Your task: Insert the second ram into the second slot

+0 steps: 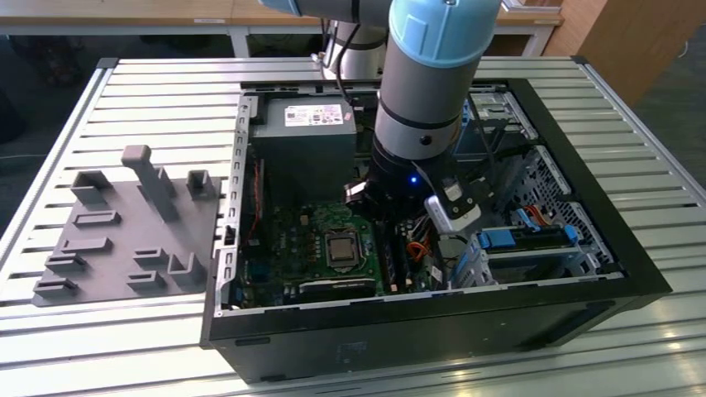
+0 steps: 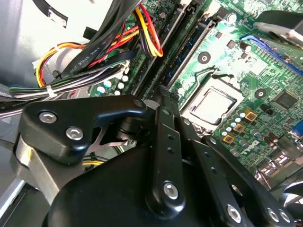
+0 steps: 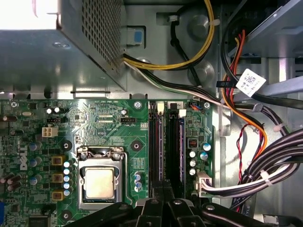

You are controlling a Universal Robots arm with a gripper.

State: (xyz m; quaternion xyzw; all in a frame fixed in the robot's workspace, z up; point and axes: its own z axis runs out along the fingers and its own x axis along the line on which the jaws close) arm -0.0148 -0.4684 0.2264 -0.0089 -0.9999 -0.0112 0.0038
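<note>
In both wrist views my gripper [image 2: 162,93] [image 3: 164,185] hangs low over the motherboard [image 3: 118,142], its fingertips shut together at the near end of the two long memory slots. A blue-green strip with dark chips, the second ram [image 2: 189,49], runs away from the fingertips along the slot beside the processor socket [image 2: 213,105]. Seen from above, that strip is a dark band with a blue edge [image 3: 176,142], and the neighbouring slot [image 3: 155,142] lies beside it. I cannot tell whether the fingertips touch the strip. In the exterior view the arm [image 1: 425,99] reaches down into the open computer case [image 1: 574,190].
Bundles of black, yellow, red and orange cables [image 3: 246,118] crowd the side of the slots away from the socket. The power supply box [image 1: 303,124] fills the case's far left corner. A bright-blue drive clip [image 1: 498,240] sits at the exterior view's right. A grey fixture plate [image 1: 121,240] lies outside the case.
</note>
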